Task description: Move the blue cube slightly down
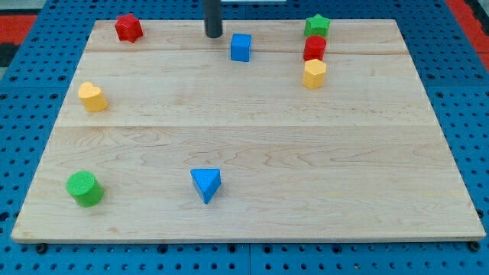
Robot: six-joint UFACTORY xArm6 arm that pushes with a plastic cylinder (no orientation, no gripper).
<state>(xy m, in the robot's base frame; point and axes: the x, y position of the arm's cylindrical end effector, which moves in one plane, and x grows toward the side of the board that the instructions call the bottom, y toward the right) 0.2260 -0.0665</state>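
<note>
Camera view: tip point(213, 35) of the gripperless tool, a bare rod, is seen near the desk's point(252, 145) top, just left of the blue cube point(241, 47).

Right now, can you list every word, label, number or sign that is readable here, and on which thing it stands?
None: no text shows on the wooden board, on my tip, or on any block, such as the blue cube.
</note>
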